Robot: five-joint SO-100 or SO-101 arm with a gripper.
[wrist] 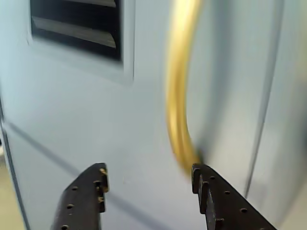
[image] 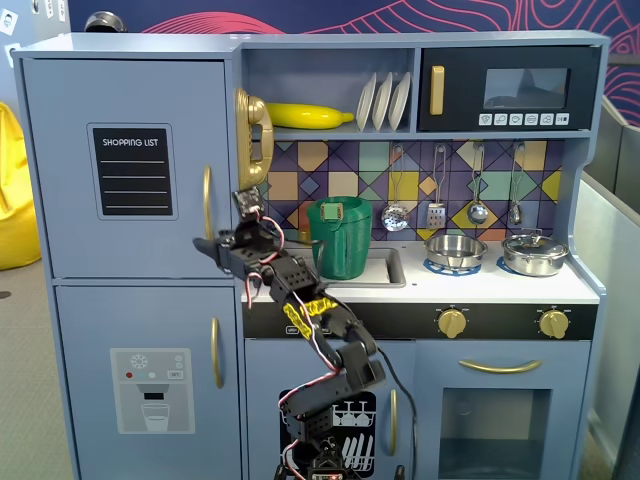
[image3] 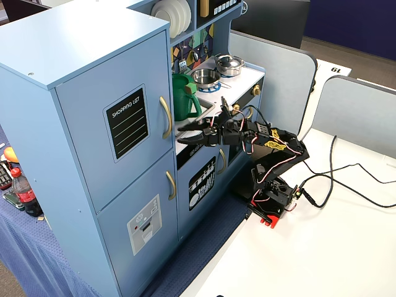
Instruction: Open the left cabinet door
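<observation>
The left cabinet door is a blue-grey panel with a black "SHOPPING LIST" chalkboard and a curved gold handle. It is closed. It also shows in the other fixed view, with its handle. My gripper is open and empty, just in front of the handle's lower end. In the wrist view the handle curves down to just above my right fingertip. The gripper faces the bare door panel. In a fixed view the gripper sits slightly right of the handle.
Below is the blue door with the dispenser graphic and its gold handle. The small dish-rack door is behind the arm. A green jug and a gold phone stand right of the gripper. Cables lie on the white table.
</observation>
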